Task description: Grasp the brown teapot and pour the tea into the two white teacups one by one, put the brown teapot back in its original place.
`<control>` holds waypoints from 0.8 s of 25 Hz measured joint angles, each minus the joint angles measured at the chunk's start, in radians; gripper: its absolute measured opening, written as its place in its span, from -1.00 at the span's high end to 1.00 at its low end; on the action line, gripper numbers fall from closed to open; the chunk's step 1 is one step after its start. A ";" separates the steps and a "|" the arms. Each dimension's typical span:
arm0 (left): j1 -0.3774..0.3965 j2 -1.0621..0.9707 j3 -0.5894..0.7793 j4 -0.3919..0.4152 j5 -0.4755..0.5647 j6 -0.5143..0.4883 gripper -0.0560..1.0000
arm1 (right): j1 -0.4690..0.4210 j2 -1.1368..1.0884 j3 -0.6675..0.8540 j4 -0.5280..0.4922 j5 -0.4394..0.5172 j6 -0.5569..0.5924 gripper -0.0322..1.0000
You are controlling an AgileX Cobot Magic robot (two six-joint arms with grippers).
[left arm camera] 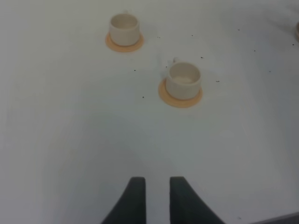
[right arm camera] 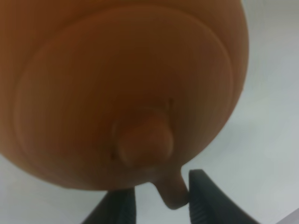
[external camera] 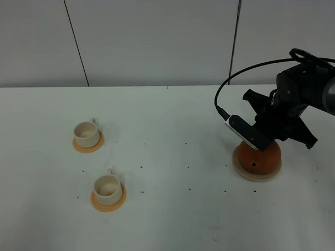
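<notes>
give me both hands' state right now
Left hand: empty, fingers slightly apart, over bare table.
Right hand: fingers on either side of the brown teapot's handle; they do not grip it yet.

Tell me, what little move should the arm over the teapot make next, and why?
Probably close the right pincer on the handle of the brown teapot. The pot sits on its beige coaster, the handle lies between the open jaws, and both white teacups look empty.
</notes>
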 joint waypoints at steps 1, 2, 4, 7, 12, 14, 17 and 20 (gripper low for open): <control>0.000 0.000 0.000 0.000 0.000 0.000 0.52 | 0.000 0.000 0.000 0.000 0.000 0.000 0.41; 0.000 0.000 0.000 0.000 0.000 0.000 0.52 | 0.000 0.000 0.000 0.000 0.000 0.000 0.41; 0.000 0.000 0.000 0.000 0.000 0.000 0.52 | 0.000 0.000 0.000 0.000 0.000 0.000 0.41; 0.000 0.000 0.000 0.000 0.000 0.000 0.52 | 0.000 0.000 0.000 0.000 0.000 0.000 0.41; 0.000 0.000 0.000 0.000 0.000 0.000 0.52 | 0.000 0.000 0.000 0.000 0.000 0.000 0.41; 0.000 0.000 0.000 0.000 0.000 0.000 0.52 | 0.000 0.000 0.000 0.000 0.000 0.000 0.41; 0.000 0.000 0.000 0.000 0.000 0.000 0.52 | 0.000 0.000 0.000 0.000 0.000 0.000 0.42; 0.000 0.000 0.000 0.000 0.000 0.000 0.52 | 0.000 0.000 0.000 0.000 -0.001 0.000 0.42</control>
